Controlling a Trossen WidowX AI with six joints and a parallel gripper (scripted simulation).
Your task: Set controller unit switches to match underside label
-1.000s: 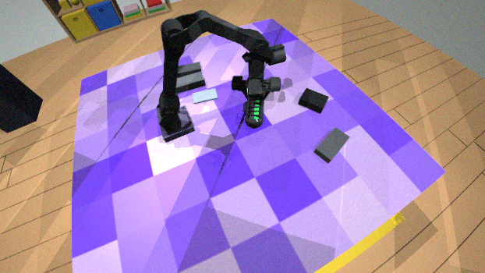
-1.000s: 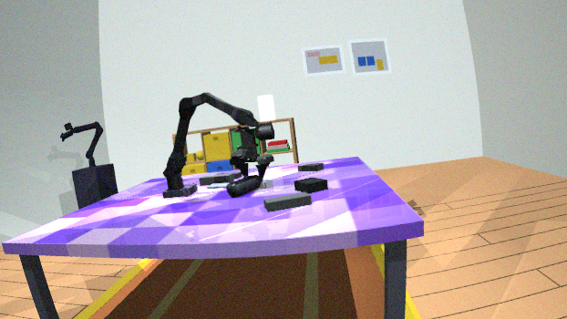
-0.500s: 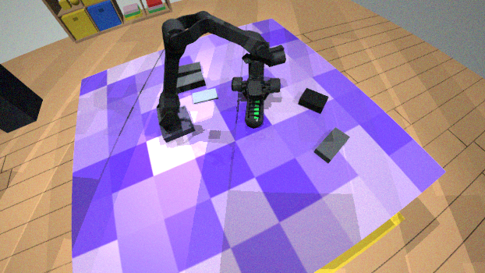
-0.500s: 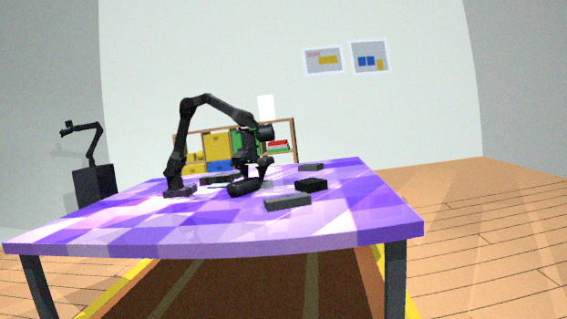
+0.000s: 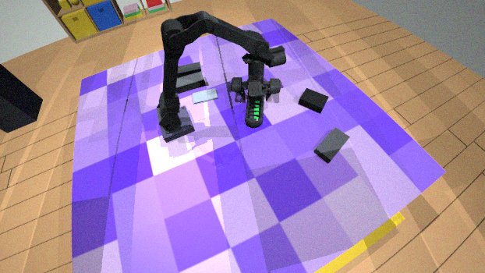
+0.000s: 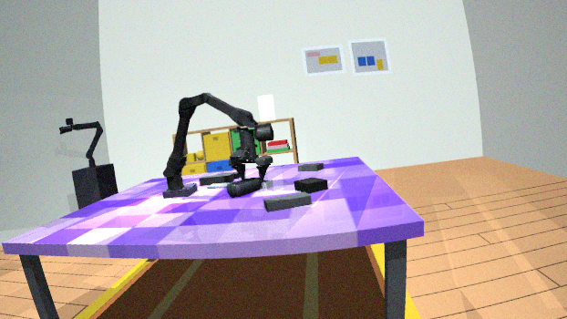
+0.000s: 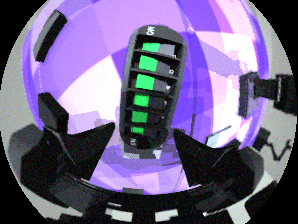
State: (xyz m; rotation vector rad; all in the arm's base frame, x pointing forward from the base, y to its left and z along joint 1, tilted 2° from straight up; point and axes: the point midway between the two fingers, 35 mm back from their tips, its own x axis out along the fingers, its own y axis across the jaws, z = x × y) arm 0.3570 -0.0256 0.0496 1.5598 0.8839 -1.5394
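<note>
The dark grey controller unit [image 5: 253,122] [image 6: 238,189] [image 7: 178,70] lies on the bench with its switch face up. All six rockers show green on their left side in the wrist view. The upper three look brighter, but which ends are pressed is not clear. A small label shows at the far end. Whether the base is fully flat is unclear. My gripper [image 5: 255,100] [image 6: 252,179] [image 7: 144,129] is open wide and empty, with its fingertips on either side of the unit's near end in the wrist view, apart from it.
A black box [image 5: 313,100] [image 6: 311,184] and a grey block [image 5: 331,145] [image 6: 287,201] lie to the right. A pale blue plate [image 5: 205,96] [image 7: 220,136] and dark modules [image 5: 190,81] [image 6: 216,179] lie nearer the arm's base. Another grey block [image 6: 311,167] lies at the back.
</note>
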